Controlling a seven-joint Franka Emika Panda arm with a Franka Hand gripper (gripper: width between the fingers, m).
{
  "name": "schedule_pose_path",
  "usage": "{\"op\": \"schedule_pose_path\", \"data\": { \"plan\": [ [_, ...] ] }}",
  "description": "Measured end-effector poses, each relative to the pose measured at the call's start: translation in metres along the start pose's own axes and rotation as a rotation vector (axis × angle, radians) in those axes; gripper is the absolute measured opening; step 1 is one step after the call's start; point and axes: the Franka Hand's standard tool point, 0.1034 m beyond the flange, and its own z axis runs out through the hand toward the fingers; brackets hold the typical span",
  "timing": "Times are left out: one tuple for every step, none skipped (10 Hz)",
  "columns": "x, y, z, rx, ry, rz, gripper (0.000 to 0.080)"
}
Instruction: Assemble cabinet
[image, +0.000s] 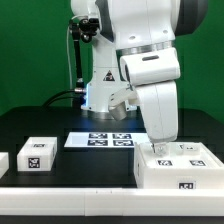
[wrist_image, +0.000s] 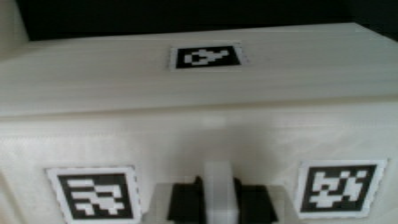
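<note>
The cabinet is a large white box with square tags, low at the exterior view's right. It fills the wrist view, where three tags show on its faces. My gripper has come down on the cabinet's top, at the end toward the exterior view's left. In the wrist view my gripper has its two dark fingers close together, with a thin white strip of the cabinet between them. The jaws look shut on that strip.
A small white tagged block lies at the exterior view's left, and another is cut off by the left edge. The marker board lies flat in the middle, in front of the arm's base.
</note>
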Motion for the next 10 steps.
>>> {"op": "schedule_pose_path", "data": {
  "plan": [
    [0.000,0.000,-0.002,-0.005,-0.001,0.009,0.0145],
    [0.002,0.000,-0.016,-0.026,-0.012,0.022,0.0316],
    [0.002,-0.004,-0.026,-0.036,-0.023,0.020,0.0316],
    [0.005,-0.010,-0.037,-0.047,-0.034,0.023,0.0455],
    [0.006,-0.019,-0.044,-0.058,-0.046,0.018,0.0593],
    [0.005,-0.021,-0.043,-0.053,-0.047,0.018,0.0593],
    [0.005,-0.021,-0.042,-0.052,-0.046,0.019,0.0633],
    [0.005,-0.021,-0.042,-0.051,-0.045,0.020,0.0644],
    [0.005,-0.022,-0.041,-0.051,-0.045,0.020,0.0644],
    [0.005,-0.022,-0.041,-0.050,-0.045,0.020,0.0649]
  ]
}}
